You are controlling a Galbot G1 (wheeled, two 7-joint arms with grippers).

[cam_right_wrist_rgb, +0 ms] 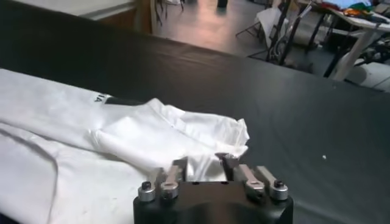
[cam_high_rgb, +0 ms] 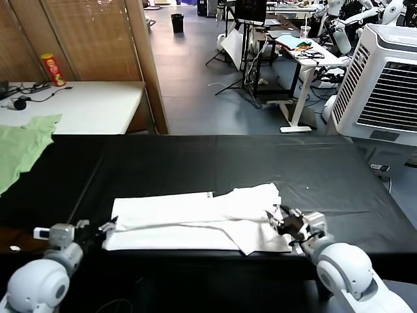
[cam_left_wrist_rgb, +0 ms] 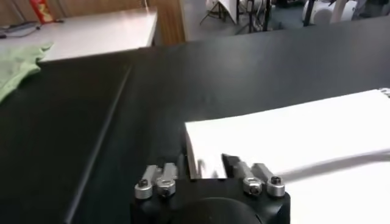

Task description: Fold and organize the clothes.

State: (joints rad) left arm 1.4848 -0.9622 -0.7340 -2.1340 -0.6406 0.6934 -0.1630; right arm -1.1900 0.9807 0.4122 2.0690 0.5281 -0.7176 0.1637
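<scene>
The clothes, a white T-shirt (cam_high_rgb: 195, 218), lie folded into a long strip on the black table (cam_high_rgb: 195, 163), near its front edge. The shirt's right end is bunched into creased folds (cam_right_wrist_rgb: 183, 131), and a bit of black print (cam_right_wrist_rgb: 100, 98) shows near the middle of the strip's back edge. My left gripper (cam_high_rgb: 109, 228) is at the shirt's left end, open, with the folded corner (cam_left_wrist_rgb: 204, 146) between its fingers. My right gripper (cam_high_rgb: 277, 220) is at the bunched right end, open, its fingers standing either side of a fold of white cloth (cam_right_wrist_rgb: 204, 163).
A light green garment (cam_high_rgb: 19, 147) hangs over the table's far left. Behind it, a white table (cam_high_rgb: 85, 107) carries a red can (cam_high_rgb: 52, 68). A white air cooler (cam_high_rgb: 384, 85) stands at the right rear.
</scene>
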